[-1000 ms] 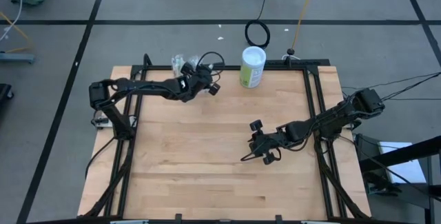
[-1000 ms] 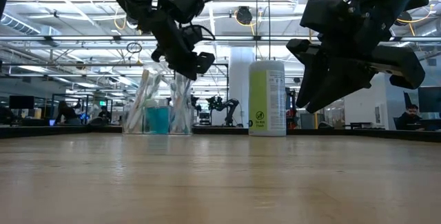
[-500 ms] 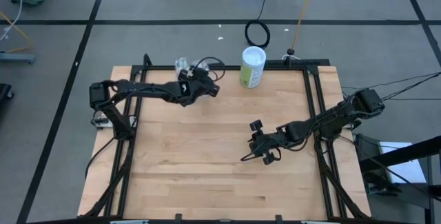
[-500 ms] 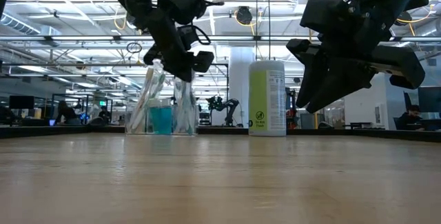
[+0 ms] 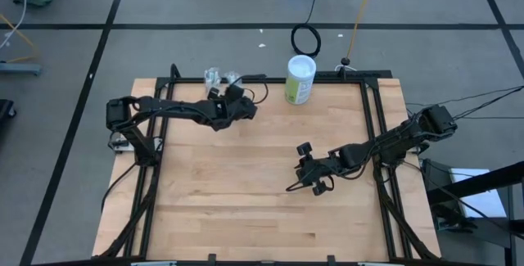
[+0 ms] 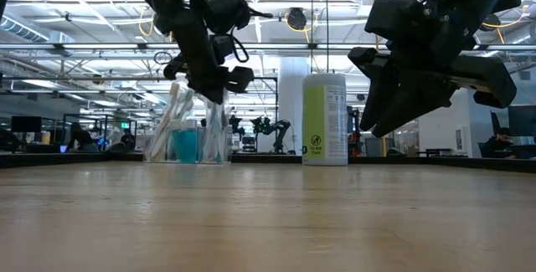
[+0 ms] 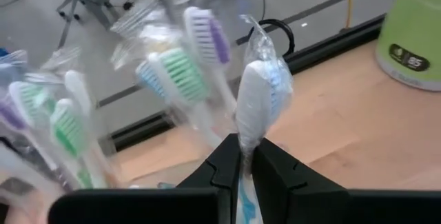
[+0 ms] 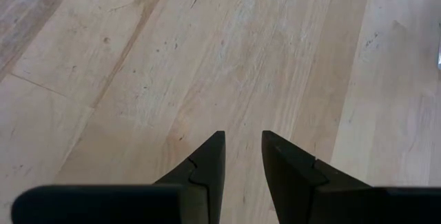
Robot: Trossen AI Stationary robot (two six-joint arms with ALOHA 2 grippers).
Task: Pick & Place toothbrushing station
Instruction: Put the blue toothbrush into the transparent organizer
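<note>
While a wrapped brush is pinched at the far left of the table, the scene is laid out as follows.

Left gripper [image 7: 245, 156]: closed on a wrapped toothbrush [image 7: 256, 100], whose white head stands upright between the fingertips; it is held well above the far left edge of the table [image 5: 246, 192].

Holder [image 6: 186, 142]: a clear cup with blue inside, set at the far left edge and touching the table, with more toothbrushes [image 7: 180, 79] fanned out of it, just beside the left gripper.

Canister [image 5: 300, 79]: white and green, upright at the far edge, right of the holder and apart from it.

Right gripper [image 8: 242, 156]: waiting over bare wood at the right of the table, fingers apart, nothing between them.

Risk: the pinch is thin and on slick wrapping, so the brush could slip or twist out. The neighbouring brushes lean close, so a sideways pull could drag them or tip the cup.

Change: the left gripper has drawn leftward and lower since a second ago, and the cup with its brushes has shifted slightly left. The right arm has not moved.
</note>
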